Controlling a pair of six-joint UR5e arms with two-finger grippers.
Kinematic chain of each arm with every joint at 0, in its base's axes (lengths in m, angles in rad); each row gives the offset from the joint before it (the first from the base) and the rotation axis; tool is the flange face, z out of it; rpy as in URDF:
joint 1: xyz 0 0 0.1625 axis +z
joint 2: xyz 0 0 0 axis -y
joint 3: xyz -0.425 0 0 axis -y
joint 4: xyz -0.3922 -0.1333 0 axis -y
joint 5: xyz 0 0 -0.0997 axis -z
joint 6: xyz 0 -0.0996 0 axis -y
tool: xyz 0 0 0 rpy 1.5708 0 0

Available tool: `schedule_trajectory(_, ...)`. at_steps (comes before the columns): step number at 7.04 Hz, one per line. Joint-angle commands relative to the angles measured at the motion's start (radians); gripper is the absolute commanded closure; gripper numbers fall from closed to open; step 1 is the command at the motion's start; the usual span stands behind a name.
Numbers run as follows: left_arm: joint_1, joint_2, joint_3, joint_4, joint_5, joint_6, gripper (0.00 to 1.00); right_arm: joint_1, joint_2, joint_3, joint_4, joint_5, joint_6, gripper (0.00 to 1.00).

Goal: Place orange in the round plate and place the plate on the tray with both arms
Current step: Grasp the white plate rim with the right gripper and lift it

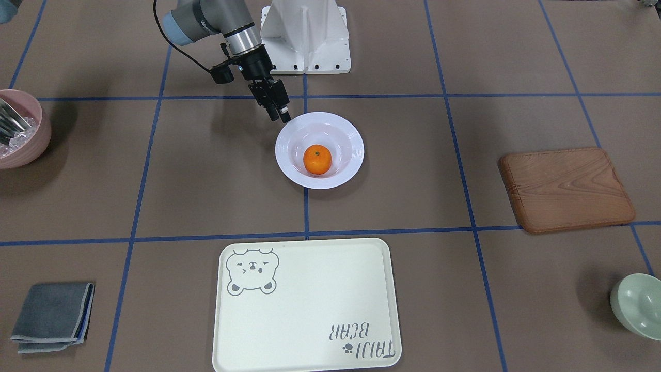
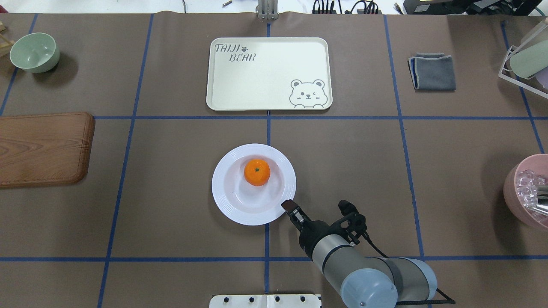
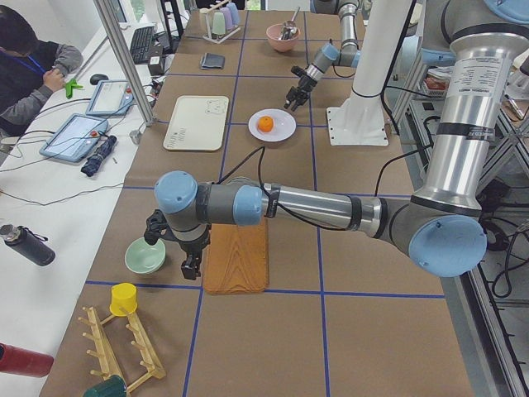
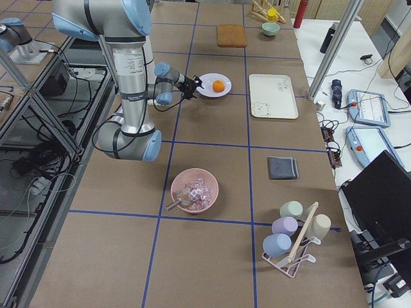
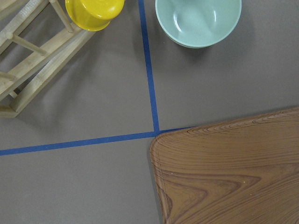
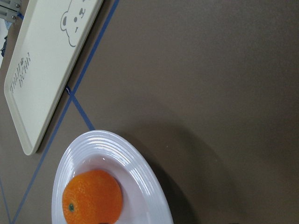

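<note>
The orange (image 2: 257, 172) lies in the well of the round plate (image 2: 227, 201), which stands on the table's middle. Both also show in the right wrist view: orange (image 6: 92, 196), plate (image 6: 140, 175). The cream tray (image 2: 265, 72) with the bear drawing lies bare beyond the plate. My right gripper (image 2: 289, 207) comes in tilted at the plate's near rim, its narrow fingers apart at the rim edge (image 1: 284, 118). My left gripper (image 3: 191, 263) hangs far off between the wooden board and the green bowl; I cannot tell whether it is open or shut.
A brown wooden board (image 2: 43, 147) and a pale green bowl (image 2: 34, 52) are on the left. A folded grey cloth (image 2: 432, 72), a pink bowl with utensils (image 2: 524, 192) and a cup rack (image 4: 292, 234) are on the right. A person sits at the far side (image 3: 29, 70).
</note>
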Motion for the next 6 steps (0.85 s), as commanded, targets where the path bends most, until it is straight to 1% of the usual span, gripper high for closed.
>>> schedule_trajectory(1, -0.002, 0.001, -0.002, -0.001, -0.002, 0.000, 0.01, -0.006, 0.038, -0.045, 0.002, -0.012, 0.001, 0.46)
schedule_trajectory(2, -0.002, 0.010, -0.002, -0.002, -0.002, 0.002, 0.01, -0.006, 0.043, -0.049, 0.002, -0.012, 0.018, 0.60)
schedule_trajectory(3, -0.001, 0.012, -0.003, -0.005, -0.002, 0.002, 0.01, -0.005, 0.055, -0.049, 0.002, -0.012, 0.023, 0.68)
schedule_trajectory(6, -0.002, 0.012, -0.003, -0.005, -0.002, 0.002, 0.01, 0.017, 0.069, -0.058, 0.001, -0.012, 0.030, 0.71)
